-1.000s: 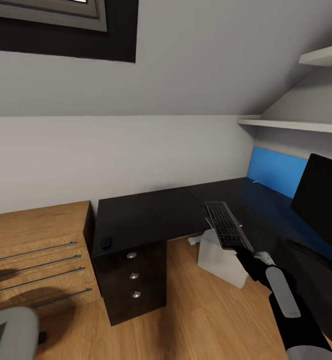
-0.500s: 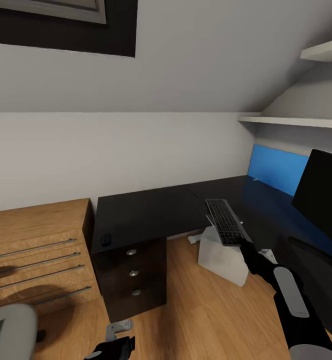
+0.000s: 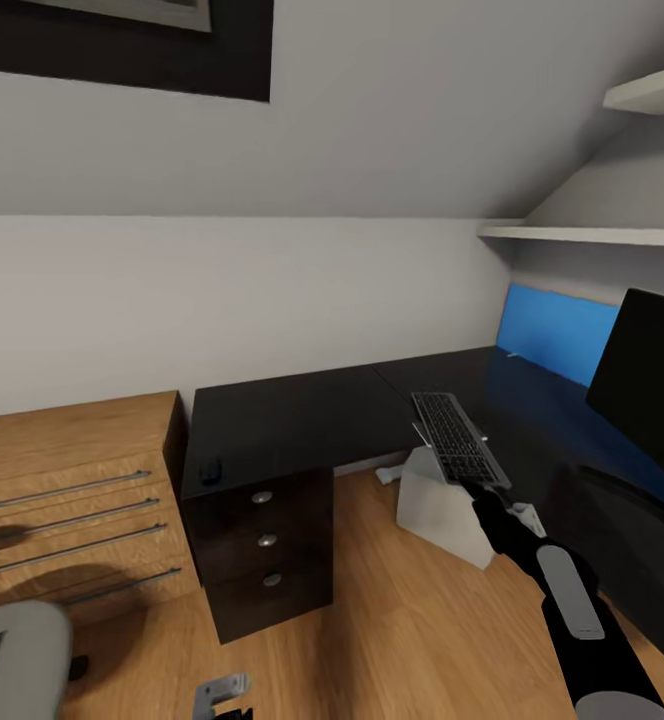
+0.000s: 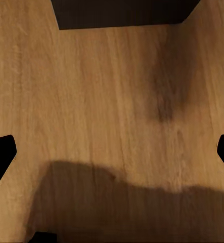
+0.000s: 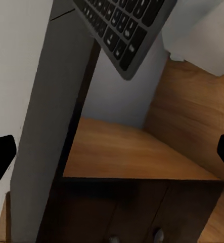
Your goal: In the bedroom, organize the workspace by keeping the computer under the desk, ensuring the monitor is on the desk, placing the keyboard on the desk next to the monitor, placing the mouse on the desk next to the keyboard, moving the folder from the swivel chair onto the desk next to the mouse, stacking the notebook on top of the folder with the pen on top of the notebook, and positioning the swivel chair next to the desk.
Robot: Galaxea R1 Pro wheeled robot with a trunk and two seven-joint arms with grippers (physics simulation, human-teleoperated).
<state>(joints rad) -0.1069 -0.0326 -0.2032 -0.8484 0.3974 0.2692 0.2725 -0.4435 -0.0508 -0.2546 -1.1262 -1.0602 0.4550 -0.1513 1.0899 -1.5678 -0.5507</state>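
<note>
The glossy black desk (image 3: 292,420) fills the middle, with the black monitor (image 3: 647,385) standing on its right wing. The keyboard (image 3: 457,440) lies tilted at the desk's inner corner. Its near end juts out over the white computer (image 3: 437,515) on the floor. My right gripper (image 3: 485,493) sits just at that near end. In the right wrist view its fingertips (image 5: 0,154) stand wide apart with nothing between them, and the keyboard (image 5: 124,30) is ahead. The small black mouse (image 3: 210,470) rests above the drawers. The swivel chair (image 3: 22,645) peeks in low left. My left gripper (image 4: 112,147) is open over bare floor.
A light wooden drawer chest (image 3: 72,490) stands against the desk's left side. White wall shelves (image 3: 592,235) hang above the right wing, and a blue back panel (image 3: 557,335) runs behind it. Wooden floor (image 3: 372,620) lies open between me and the drawers.
The whole head view has shifted slightly, so the camera moved. My left gripper rose into the bottom edge half a second ago and now sits lower. The keyboard and right arm stay about where they were.
</note>
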